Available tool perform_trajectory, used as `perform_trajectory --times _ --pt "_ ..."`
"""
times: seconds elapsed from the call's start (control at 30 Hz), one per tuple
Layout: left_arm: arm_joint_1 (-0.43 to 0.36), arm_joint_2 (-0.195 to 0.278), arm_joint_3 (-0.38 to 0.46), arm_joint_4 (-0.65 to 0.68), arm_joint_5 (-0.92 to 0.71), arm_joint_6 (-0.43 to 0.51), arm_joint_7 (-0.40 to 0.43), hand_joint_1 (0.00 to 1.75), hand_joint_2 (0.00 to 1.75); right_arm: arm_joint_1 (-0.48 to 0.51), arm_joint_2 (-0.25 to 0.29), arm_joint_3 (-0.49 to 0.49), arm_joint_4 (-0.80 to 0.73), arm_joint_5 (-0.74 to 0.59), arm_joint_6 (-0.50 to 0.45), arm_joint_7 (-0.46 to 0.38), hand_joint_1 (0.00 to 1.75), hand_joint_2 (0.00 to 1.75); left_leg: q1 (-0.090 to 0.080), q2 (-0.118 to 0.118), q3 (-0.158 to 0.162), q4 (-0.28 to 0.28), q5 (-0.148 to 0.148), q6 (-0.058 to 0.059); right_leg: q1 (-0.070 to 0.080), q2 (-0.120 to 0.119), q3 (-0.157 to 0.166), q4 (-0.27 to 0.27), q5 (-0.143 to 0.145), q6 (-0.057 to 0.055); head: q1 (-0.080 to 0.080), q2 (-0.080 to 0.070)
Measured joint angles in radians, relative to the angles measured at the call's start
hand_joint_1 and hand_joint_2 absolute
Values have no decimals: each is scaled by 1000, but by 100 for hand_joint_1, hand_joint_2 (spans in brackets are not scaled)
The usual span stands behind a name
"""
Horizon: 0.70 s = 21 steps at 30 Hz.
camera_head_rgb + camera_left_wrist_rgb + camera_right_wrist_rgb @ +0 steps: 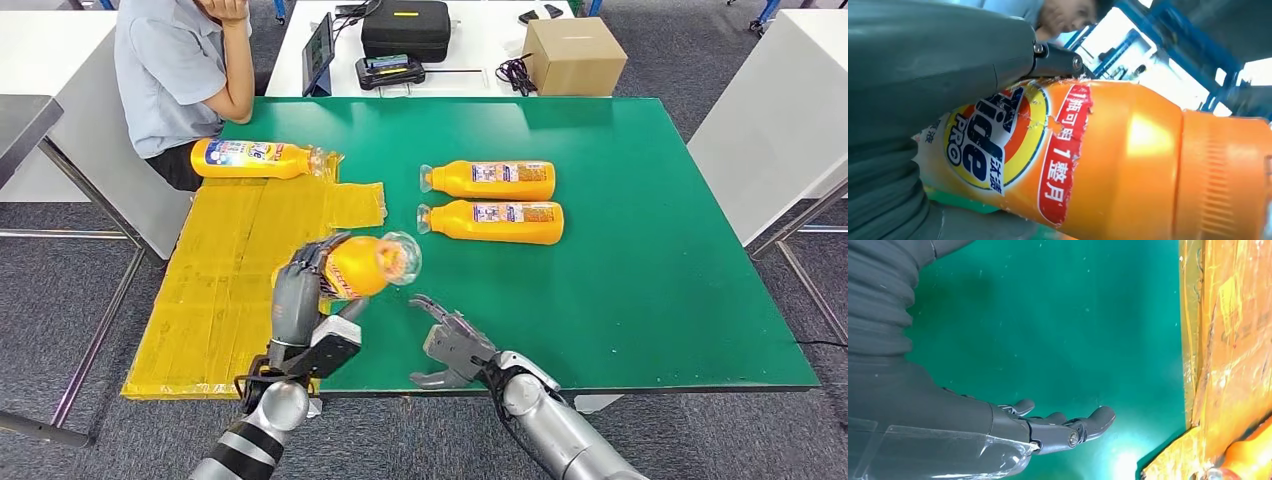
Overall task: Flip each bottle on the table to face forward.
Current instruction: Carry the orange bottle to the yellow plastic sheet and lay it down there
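Note:
My left hand grips an orange detergent bottle lifted above the table's near left part, its clear cap pointing right. Up close the bottle shows its torn Tide label under my fingers. To its right, my right hand hovers open over the green table, palm down, holding nothing; its fingers spread above the green surface. Two orange bottles lie side by side mid-table, caps to the left. Another bottle lies at the far left on the yellow sheet.
A person sits at the table's far left corner. Behind the green table stand a cardboard box, a black case and a tablet. White tables flank both sides.

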Motion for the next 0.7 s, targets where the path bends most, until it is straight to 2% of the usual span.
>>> perform_trajectory --times 0.1,0.2,0.43,0.7 --pt "-27 25 11 45 -227 3 104 175 175 1 4 -14 0 10 2 -5 0 175 0 0 0 0 0 0 0 0 0 0 0 0 0 0" --pt "-51 40 32 94 -332 4 144 175 175 4 8 -25 0 16 5 -10 0 175 0 0 0 0 0 0 0 0 0 0 0 0 0 0" --pt "-109 68 68 194 -402 -7 241 175 175 15 15 -40 -22 20 18 -13 0 175 0 0 0 0 0 0 0 0 0 0 0 0 0 0" --pt "-197 109 128 381 -392 -38 269 174 175 36 22 -43 -74 21 46 -13 0 175 1 0 0 0 1 0 0 0 0 0 0 0 0 0"
